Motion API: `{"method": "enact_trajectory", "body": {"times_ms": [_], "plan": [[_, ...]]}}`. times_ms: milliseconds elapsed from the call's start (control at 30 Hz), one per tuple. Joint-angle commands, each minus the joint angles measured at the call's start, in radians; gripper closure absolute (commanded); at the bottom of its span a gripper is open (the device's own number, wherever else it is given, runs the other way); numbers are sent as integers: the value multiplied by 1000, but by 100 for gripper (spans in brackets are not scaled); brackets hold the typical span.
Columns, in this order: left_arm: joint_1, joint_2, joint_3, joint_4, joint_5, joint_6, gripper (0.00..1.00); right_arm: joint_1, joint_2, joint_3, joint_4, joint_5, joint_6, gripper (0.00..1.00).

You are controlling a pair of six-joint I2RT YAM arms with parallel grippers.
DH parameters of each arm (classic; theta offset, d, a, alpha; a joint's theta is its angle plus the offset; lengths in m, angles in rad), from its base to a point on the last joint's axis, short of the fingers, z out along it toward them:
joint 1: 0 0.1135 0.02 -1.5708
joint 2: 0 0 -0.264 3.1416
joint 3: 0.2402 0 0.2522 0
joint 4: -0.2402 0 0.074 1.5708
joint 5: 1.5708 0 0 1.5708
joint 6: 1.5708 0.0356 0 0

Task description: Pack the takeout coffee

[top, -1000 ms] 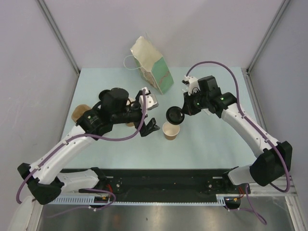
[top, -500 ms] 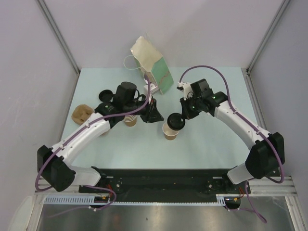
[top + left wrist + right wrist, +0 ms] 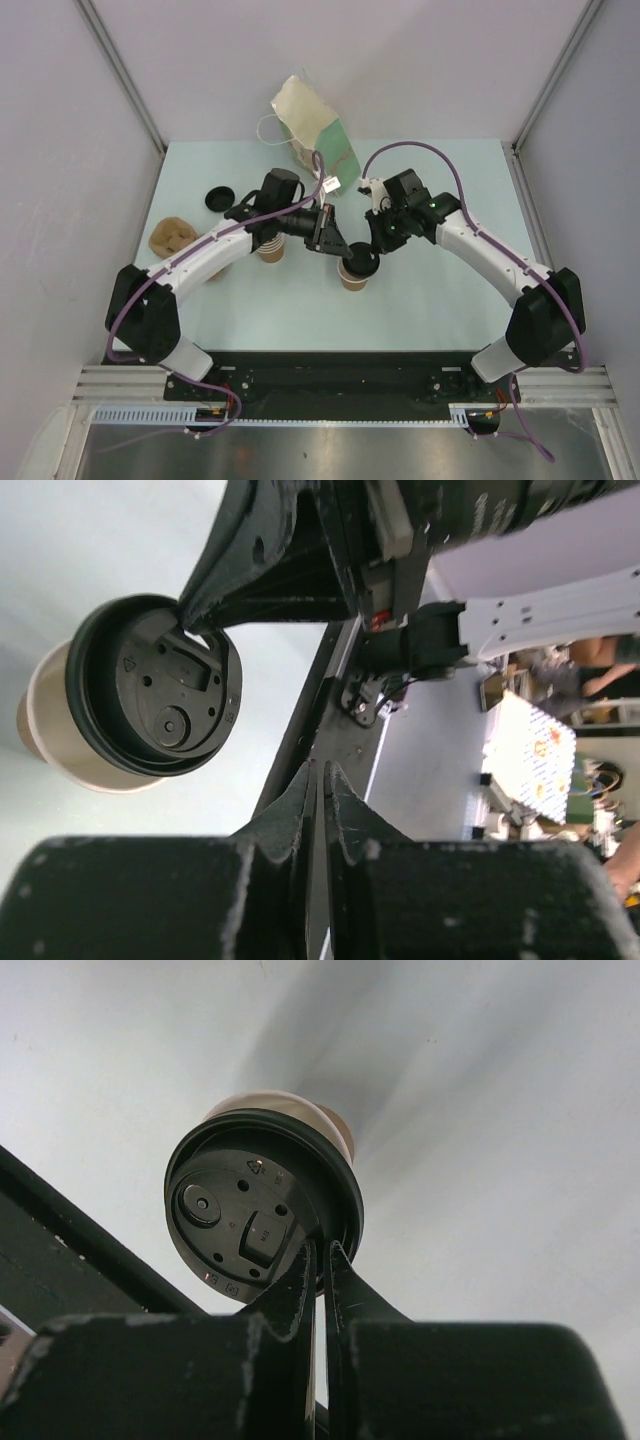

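We see both arms bent inward at the elbow, their wrists meeting over the middle of the pale green table [image 3: 440, 290]. The left gripper [image 3: 338, 247] points down and to the right, just beside the coffee cup [image 3: 349, 280]. Its black fingers [image 3: 345, 800] are drawn nearly together, with only a thin slit between them and nothing held. The right gripper [image 3: 320, 1260] reaches in from the right and is pinched tight on the rim of the lid [image 3: 250, 1210]. The lid is a round, matte black plastic disc with moulded marks and a raised tab. It lies over the mouth of the cup, whose tapered wall is smooth brown paper. The cup stands at the centre of the overhead frame. A paper bag [image 3: 315, 130] stands at the top centre, and a brown pulp carrier [image 3: 172, 236] lies at the left.
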Motion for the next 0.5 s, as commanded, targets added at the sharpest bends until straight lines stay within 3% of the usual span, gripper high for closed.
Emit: {"method": "enact_trajectory", "body": {"times_ms": [0,467], "plan": [[43,-2,-9,78,72,-78,90,0,20,36,20,-10,15,100],[45,9,-15,61,39,-63,88,7,99,76,19,-50,18,100]]}}
